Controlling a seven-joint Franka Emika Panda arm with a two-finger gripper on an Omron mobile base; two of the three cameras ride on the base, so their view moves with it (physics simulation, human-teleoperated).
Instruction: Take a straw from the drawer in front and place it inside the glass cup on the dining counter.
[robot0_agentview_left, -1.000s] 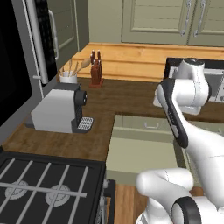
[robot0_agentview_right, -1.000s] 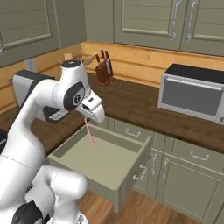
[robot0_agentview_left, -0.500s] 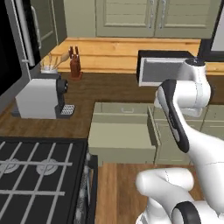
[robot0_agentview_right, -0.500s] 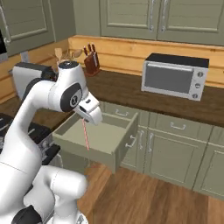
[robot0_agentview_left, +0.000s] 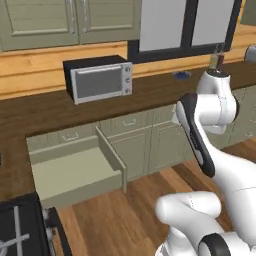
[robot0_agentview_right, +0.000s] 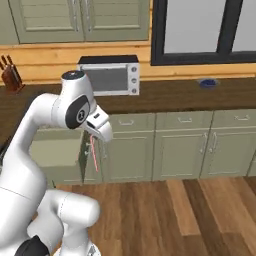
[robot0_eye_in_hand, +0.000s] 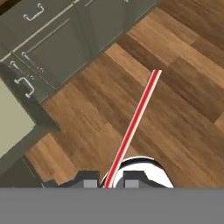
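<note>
Reddish-pink, the straw (robot0_eye_in_hand: 133, 127) is clamped between your gripper's (robot0_eye_in_hand: 107, 181) closed fingers, running straight out from the fingertips (robot0_eye_in_hand: 89, 180) over wood-plank floor (robot0_eye_in_hand: 175, 113). From the right base camera you see the straw (robot0_agentview_right: 93, 152) hanging straight down below the gripper (robot0_agentview_right: 102, 134), in front of the sage-green lower cabinets (robot0_agentview_right: 165, 145). You will find the drawer (robot0_agentview_left: 75, 170) pulled fully open under the dark wood countertop (robot0_agentview_left: 150, 90), its visible interior bare. A microwave (robot0_agentview_left: 98, 78) stands on that countertop, well apart from the gripper.
</note>
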